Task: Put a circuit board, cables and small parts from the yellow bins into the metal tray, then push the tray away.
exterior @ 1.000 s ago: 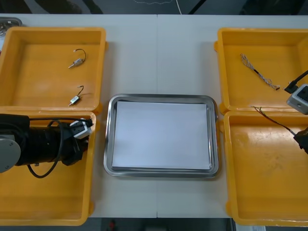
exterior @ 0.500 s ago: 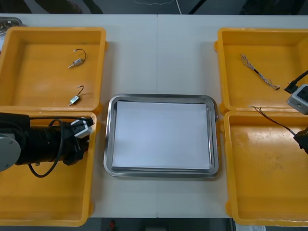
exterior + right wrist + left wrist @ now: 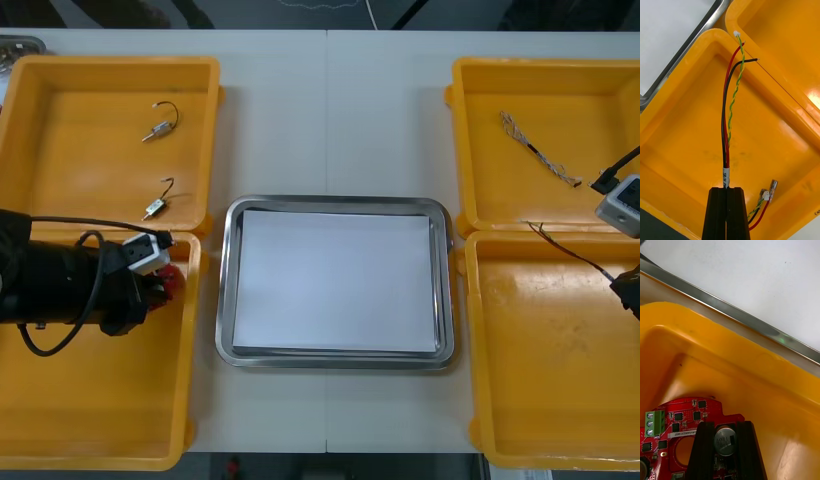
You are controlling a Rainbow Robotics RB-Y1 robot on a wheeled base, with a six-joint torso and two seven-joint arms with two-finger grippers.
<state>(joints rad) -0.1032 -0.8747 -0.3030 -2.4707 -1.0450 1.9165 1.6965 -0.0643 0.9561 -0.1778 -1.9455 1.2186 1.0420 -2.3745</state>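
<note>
Across the frame, a light table (image 3: pixel 330 120); beyond its far edge at the top, a dark strip of room (image 3: pixel 450 12). At centre, a metal tray (image 3: pixel 336 203), white inside. Lower left, over a yellow bin (image 3: pixel 100 420): the left gripper (image 3: pixel 725 425), clamped on a red circuit board (image 3: pixel 681 420). At the right edge, over the lower-right bin (image 3: pixel 560 380): the right gripper (image 3: pixel 727 189), pinched tight on a red, black and yellow cable (image 3: pixel 725 123).

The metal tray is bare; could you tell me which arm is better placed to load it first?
Probably left: the left gripper grips the red circuit board right beside the tray rim. The right gripper holds cables farther off.
</note>
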